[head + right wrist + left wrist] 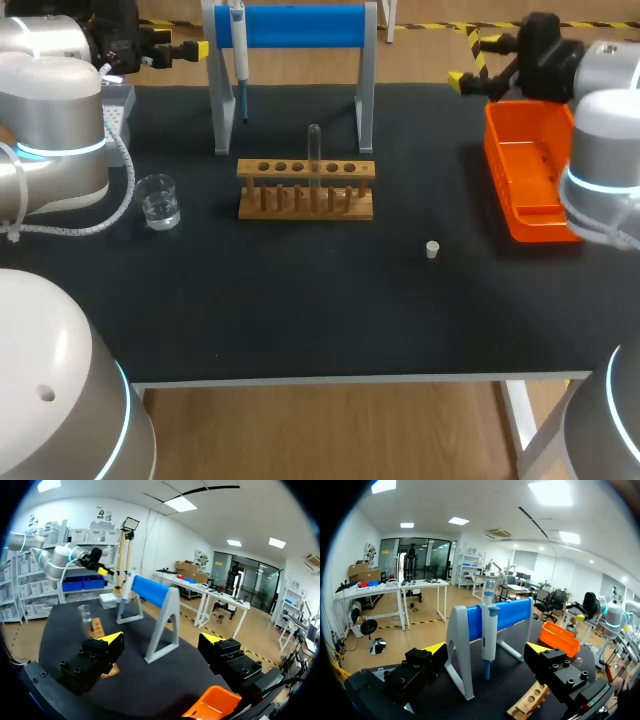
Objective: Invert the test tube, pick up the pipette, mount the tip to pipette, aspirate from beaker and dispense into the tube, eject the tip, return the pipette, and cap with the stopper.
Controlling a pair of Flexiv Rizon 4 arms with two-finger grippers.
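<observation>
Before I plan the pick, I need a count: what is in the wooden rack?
One clear tube stands upright in the rack; its other holes look empty. The tube's bottom end is hidden.

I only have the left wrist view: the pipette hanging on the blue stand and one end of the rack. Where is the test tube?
Observer: The test tube stands in a middle hole of the wooden rack.
Operator: And the beaker?
Observer: The beaker sits on the table beyond the rack's left end, apart from it.
Operator: The stopper?
Observer: The stopper lies alone, nearer the front edge, between the rack and the orange bin.
</observation>
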